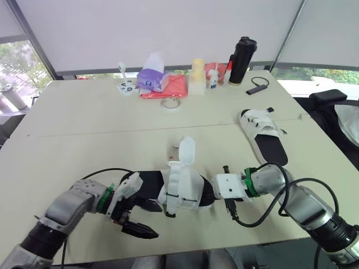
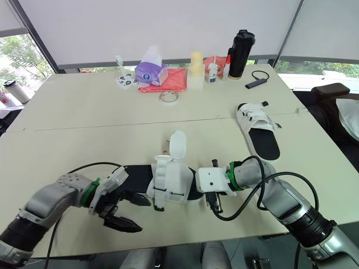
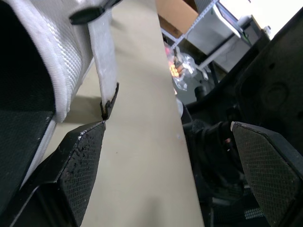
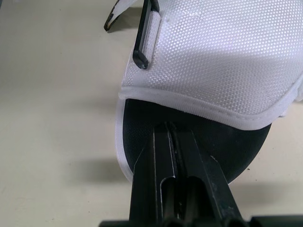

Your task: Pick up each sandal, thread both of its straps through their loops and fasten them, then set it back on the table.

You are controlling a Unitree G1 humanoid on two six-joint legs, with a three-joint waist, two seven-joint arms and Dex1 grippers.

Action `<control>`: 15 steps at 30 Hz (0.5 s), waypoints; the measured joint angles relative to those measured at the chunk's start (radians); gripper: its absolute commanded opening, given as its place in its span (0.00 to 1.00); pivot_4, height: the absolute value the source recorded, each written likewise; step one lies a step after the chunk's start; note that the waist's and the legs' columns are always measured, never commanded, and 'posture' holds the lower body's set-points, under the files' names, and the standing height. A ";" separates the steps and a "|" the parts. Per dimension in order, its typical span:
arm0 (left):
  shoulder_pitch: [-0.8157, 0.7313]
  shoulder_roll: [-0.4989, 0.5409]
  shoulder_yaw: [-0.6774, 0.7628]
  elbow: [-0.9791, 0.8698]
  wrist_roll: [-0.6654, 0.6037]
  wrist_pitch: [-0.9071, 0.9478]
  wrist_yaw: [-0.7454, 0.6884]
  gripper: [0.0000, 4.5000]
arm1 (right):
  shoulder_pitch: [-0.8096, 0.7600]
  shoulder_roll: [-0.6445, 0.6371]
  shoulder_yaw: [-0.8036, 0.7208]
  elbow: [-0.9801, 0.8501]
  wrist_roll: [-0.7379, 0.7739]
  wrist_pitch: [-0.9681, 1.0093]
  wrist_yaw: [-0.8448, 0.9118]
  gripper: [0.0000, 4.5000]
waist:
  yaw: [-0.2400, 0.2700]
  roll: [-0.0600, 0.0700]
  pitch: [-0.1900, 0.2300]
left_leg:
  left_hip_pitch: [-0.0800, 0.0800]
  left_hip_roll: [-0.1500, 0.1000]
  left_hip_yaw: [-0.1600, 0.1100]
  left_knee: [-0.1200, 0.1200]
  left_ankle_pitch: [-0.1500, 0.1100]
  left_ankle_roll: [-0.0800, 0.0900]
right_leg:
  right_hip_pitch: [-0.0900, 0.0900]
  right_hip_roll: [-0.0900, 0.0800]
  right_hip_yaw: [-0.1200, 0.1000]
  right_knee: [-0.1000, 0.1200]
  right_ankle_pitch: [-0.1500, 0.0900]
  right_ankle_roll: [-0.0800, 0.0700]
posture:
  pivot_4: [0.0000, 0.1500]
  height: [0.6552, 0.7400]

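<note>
A white sandal with a black sole [image 1: 180, 189] lies near the table's front edge, between my two grippers. One of its straps [image 1: 187, 151] stands up unfastened; another strap end [image 3: 108, 66] hangs loose beside a black loop [image 4: 145, 41]. My left gripper [image 1: 157, 220] is open at the sandal's heel side, its fingers spread wide and holding nothing. My right gripper [image 4: 173, 131] is shut, its tips lying on the black insole at the toe. A second sandal [image 1: 262, 134] lies flat at the right, its straps across the upper.
Along the far edge stand a black bottle [image 1: 240, 60], a yellow bottle [image 1: 197, 76], a purple tissue pack [image 1: 150, 75] on red cloth [image 1: 171, 88], a tape roll [image 1: 170, 104] and a small black device [image 1: 256, 88]. Cables loop from both wrists.
</note>
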 measured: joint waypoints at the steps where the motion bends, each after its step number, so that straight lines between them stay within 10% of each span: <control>1: 0.000 -0.015 -0.007 0.004 0.005 -0.006 0.008 0.98 | 0.000 0.001 0.000 0.000 -0.004 0.000 0.000 0.00 | 0.001 -0.001 0.000 | 0.000 0.000 0.000 0.000 0.000 0.000 | 0.000 0.000 0.000 0.000 0.000 0.000 | 1.00 1.00; 15: 0.000 -0.140 -0.021 0.012 0.013 0.018 0.100 0.87 | 0.003 0.009 -0.001 0.004 -0.015 0.000 -0.002 0.00 | 0.001 -0.002 -0.004 | 0.001 0.002 0.000 0.000 0.000 0.000 | 0.002 -0.001 0.000 -0.003 -0.001 0.002 | 1.00 1.00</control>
